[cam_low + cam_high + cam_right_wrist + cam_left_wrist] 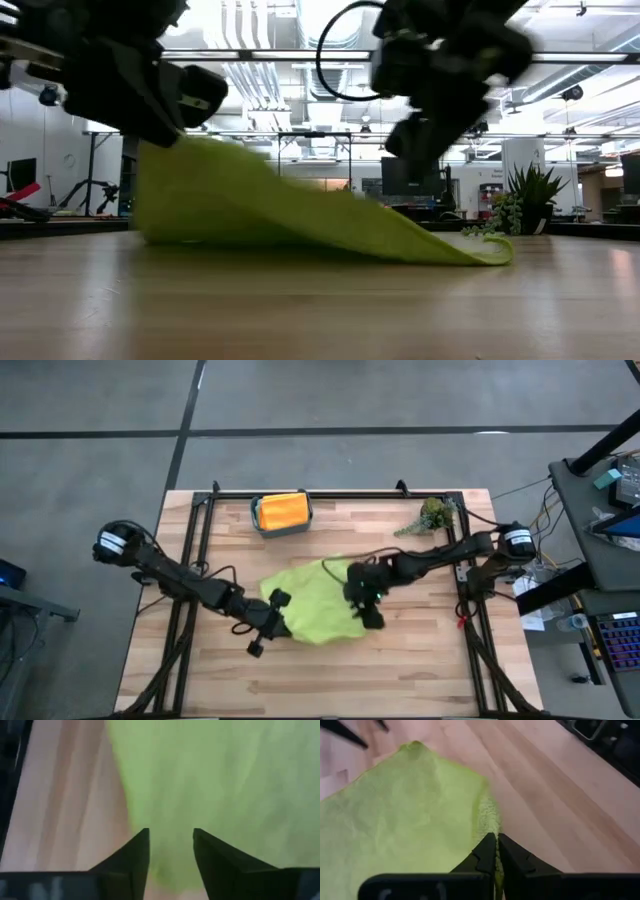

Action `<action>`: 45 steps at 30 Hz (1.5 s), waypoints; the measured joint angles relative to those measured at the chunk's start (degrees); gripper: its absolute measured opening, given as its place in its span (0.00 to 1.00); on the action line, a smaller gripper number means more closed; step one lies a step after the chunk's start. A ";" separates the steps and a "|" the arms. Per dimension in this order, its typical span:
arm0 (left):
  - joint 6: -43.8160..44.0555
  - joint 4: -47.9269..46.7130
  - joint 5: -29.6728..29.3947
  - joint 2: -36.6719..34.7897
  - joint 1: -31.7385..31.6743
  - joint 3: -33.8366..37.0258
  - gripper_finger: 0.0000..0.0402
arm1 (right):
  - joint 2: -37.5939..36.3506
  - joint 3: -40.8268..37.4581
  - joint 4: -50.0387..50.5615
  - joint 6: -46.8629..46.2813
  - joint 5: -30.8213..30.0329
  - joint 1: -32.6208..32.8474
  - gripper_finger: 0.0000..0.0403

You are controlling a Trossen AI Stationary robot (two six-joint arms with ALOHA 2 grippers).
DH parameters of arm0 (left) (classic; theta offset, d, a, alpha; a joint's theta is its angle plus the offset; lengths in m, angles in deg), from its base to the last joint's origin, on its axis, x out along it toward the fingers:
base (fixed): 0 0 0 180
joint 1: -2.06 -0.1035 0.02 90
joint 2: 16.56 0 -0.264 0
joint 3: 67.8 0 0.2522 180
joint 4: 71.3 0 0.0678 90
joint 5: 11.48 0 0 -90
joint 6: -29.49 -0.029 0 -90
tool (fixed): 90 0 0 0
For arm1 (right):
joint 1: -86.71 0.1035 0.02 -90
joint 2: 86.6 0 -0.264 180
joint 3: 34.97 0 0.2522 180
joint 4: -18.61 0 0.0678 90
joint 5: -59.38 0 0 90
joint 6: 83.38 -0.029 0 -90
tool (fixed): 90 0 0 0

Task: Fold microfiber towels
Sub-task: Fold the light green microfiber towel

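A lime green microfiber towel [318,600] lies in the middle of the table. Its left part is raised and its right end [490,256] rests on the wood. My left gripper [274,616] is at the towel's near-left edge and is shut on it. My right gripper [366,604] stands open just above the towel's right part [210,780], with the cloth showing below the gap between its fingers. An orange towel [281,511] lies in the teal bin [262,526] at the far side. My left gripper pinches the lime green towel's edge [488,822] between its two shut fingers, which come slanting down from the table's left. That part is lifted clear [165,150]. From there the cloth slopes down to the right, where it lies on the table.
A small green plant sprig [432,515] lies at the far right. Black frame rails [190,560] run along the table's left and right sides. Bare wood stretches along the near edge [330,680].
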 joint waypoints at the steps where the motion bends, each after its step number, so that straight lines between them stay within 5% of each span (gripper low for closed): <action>1: 0.12 -0.08 -0.06 0.17 0.75 0.00 0.00 | 0.00 -0.01 2.09 0.31 0.13 1.38 0.36; 11: 2.53 0.05 -6.87 2.85 6.61 0.02 0.00 | 0.29 -2.66 4.49 -2.44 -2.36 8.95 0.38; 16: 5.99 -0.28 -7.26 2.84 7.14 0.04 0.00 | 1.63 -4.57 3.39 0.24 -10.01 12.02 0.34; 30: 6.44 -2.27 -7.32 2.84 7.50 0.09 0.00 | 6.70 -5.41 -4.63 -0.25 -16.37 14.15 0.32; 37: 12.12 -7.37 -7.25 2.84 7.62 0.09 0.00 | 6.38 -5.41 -5.50 0.59 -15.52 14.35 0.06; 45: 19.81 -9.42 -5.49 2.79 8.51 0.09 0.00 | 3.11 -4.97 -5.52 -0.74 -16.19 15.10 0.02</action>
